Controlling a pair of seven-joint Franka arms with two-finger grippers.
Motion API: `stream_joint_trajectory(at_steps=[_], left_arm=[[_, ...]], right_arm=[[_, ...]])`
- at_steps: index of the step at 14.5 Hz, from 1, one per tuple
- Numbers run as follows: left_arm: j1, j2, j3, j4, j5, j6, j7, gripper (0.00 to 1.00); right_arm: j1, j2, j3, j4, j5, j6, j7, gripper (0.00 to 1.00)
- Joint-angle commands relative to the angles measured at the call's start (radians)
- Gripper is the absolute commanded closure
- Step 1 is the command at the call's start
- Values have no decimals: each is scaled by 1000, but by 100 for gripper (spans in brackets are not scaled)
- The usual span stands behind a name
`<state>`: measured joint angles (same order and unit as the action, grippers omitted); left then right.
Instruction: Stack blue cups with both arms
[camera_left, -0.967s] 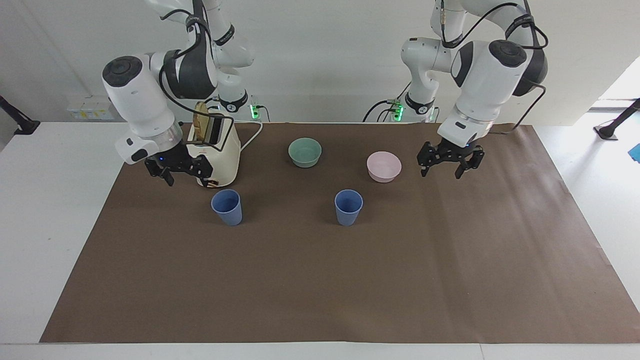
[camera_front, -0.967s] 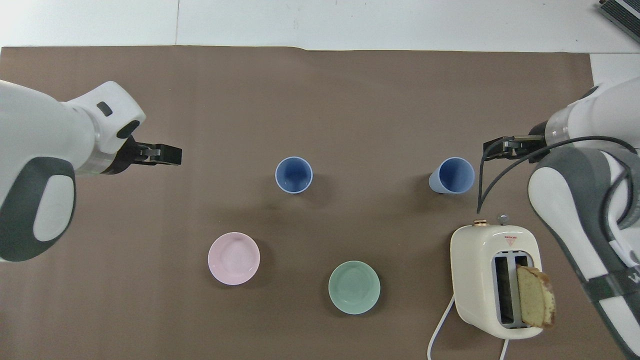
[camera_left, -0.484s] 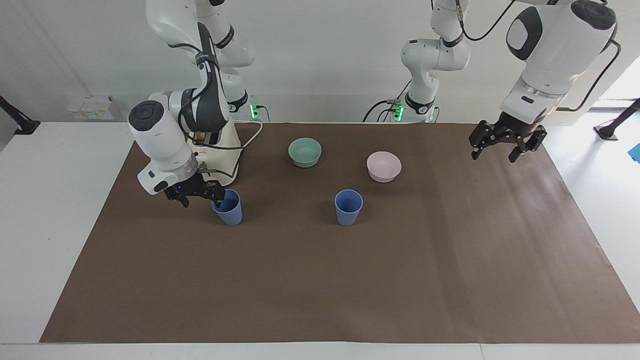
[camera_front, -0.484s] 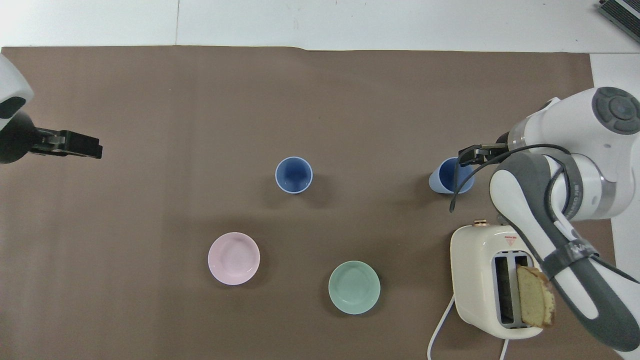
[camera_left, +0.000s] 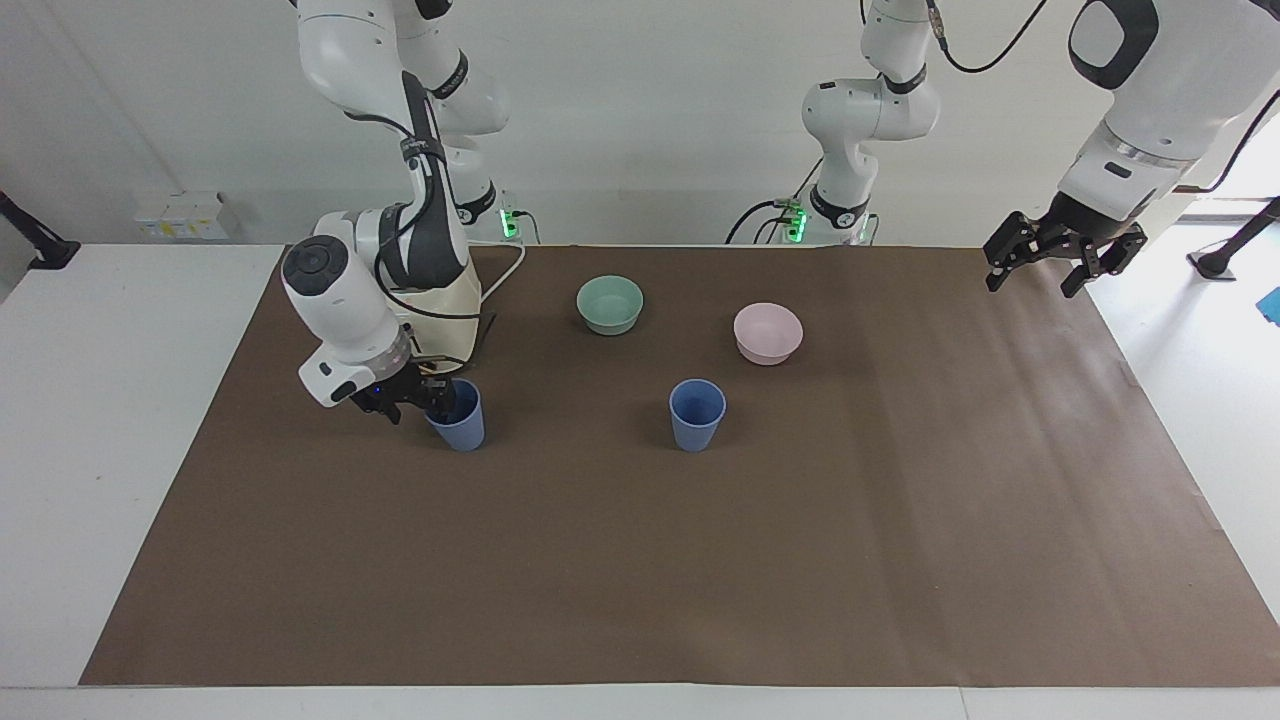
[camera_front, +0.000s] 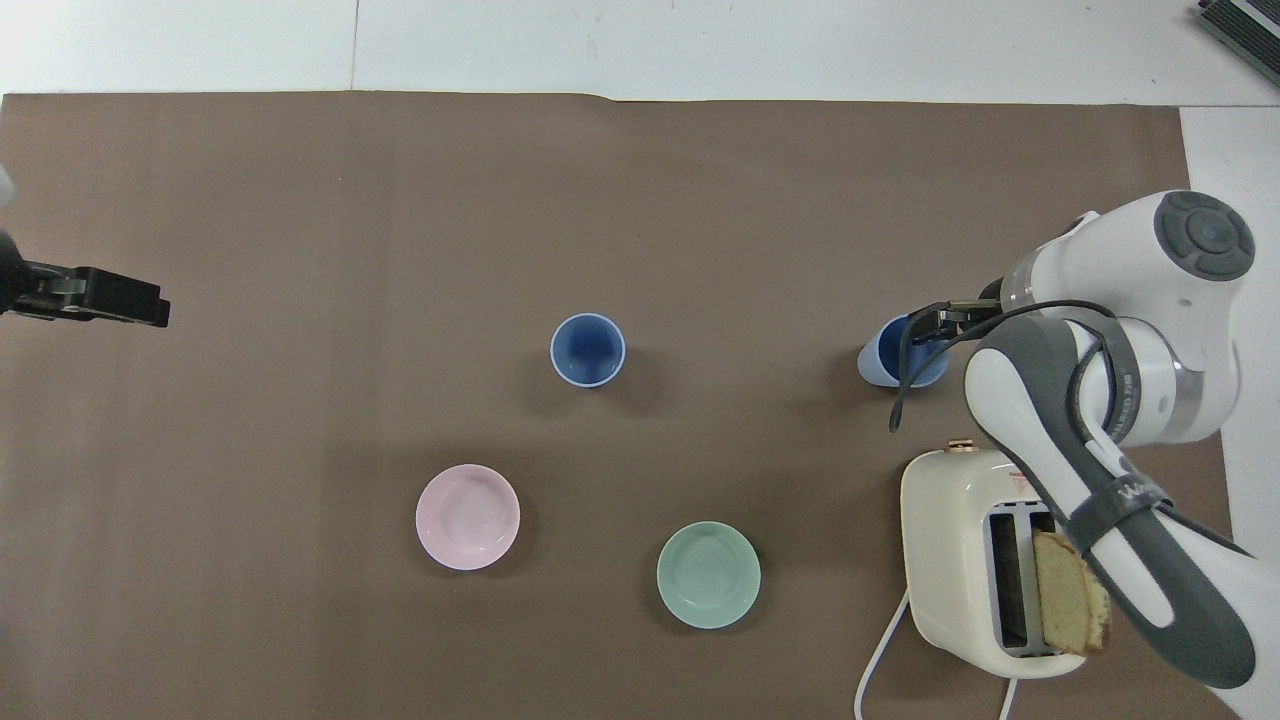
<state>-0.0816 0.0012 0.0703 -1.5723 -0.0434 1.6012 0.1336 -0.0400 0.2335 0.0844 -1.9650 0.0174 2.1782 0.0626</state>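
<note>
Reaching down and forward past the toaster (camera_front: 985, 560), my right arm is bent low over the mat, gripper pointing almost straight down. My right gripper (camera_left: 425, 400) sits at the rim of the blue cup at my right arm's end (camera_left: 457, 418), one finger dipping inside the mouth and the other against the outer wall; the jaws are partly drawn in around that wall, though I cannot tell if they are pinching it firmly. That cup stands upright on the brown mat (camera_left: 640, 560), just beside the toaster and farther from me than it is. A slice of bread (camera_front: 1070, 592) pokes out of the toaster's slot. My left arm waits raised, my left gripper (camera_left: 1060, 262) spread wide and holding nothing, over the mat's edge at its own end. The other blue cup (camera_left: 697, 413) stands upright mid-table, well apart from the first. Nearer to me than it are the pink bowl (camera_left: 768, 333) and the green bowl (camera_left: 610, 303)
</note>
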Motion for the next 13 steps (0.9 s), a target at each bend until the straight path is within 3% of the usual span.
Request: stream_joint_trajectory(at_steps=[1, 8, 13], left_arm=[[13, 0, -15, 23, 19, -40, 11, 0], [13, -4, -15, 18, 17, -37, 9, 0], [14, -4, -14, 17, 13, -38, 3, 0]], right_arm=[[-1, 3, 8, 14, 16, 8, -27, 100], [-1, -23, 57, 66, 18, -58, 14, 100], [0, -40, 199, 185, 13, -135, 252, 100]])
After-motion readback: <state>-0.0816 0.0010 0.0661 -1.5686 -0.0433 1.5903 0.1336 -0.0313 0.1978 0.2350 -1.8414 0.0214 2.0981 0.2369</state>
